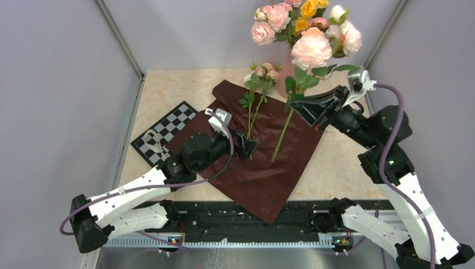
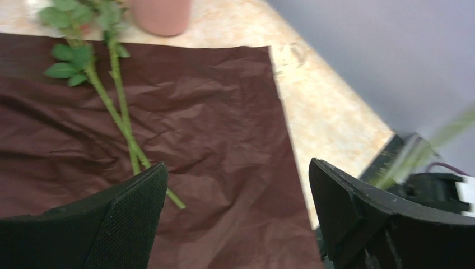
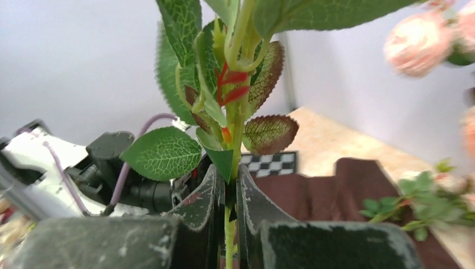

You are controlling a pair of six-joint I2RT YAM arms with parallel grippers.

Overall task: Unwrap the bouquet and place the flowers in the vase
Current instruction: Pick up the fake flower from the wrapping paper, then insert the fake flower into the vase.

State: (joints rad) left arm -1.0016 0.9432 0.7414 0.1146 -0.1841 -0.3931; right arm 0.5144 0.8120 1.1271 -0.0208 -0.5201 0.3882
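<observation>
Black-and-white checkerboard (image 1: 168,130) is lying at the left of the surface (image 1: 341,168), and a loop of cream ribbon (image 1: 152,143) is resting on it, too small for me to make out any knot. Just right of it the dark red paper (image 1: 263,168) is lying spread out and crinkled, its near corner running over the surface's front edge.

My left hand (image 1: 250,147) is hovering well above the paper with its jaws standing wide apart and gripping nothing. In its own wrist view the two black pads (image 2: 129,218) are framing mostly bare paper.

Two of the flowers (image 1: 259,84) are lying on the paper ahead of it, stem ends just beside the hand and blooms up by the far edge. The left wrist view is cutting the blooms off and showing only stems and leaves.

Further right, a third stem (image 1: 282,131) is slanting over the paper, and my right hand (image 1: 296,109) is clamping tight on it just below its leaves. From the right wrist I am seeing only the leafy stretch above the fingers (image 3: 204,190). The top is running out of frame, and from above I cannot tell which bloom belongs to it.

The vase (image 1: 285,67) is standing behind the paper's far edge, mostly hidden by the larger roses (image 1: 302,28) filling it and by leaves in front.
</observation>
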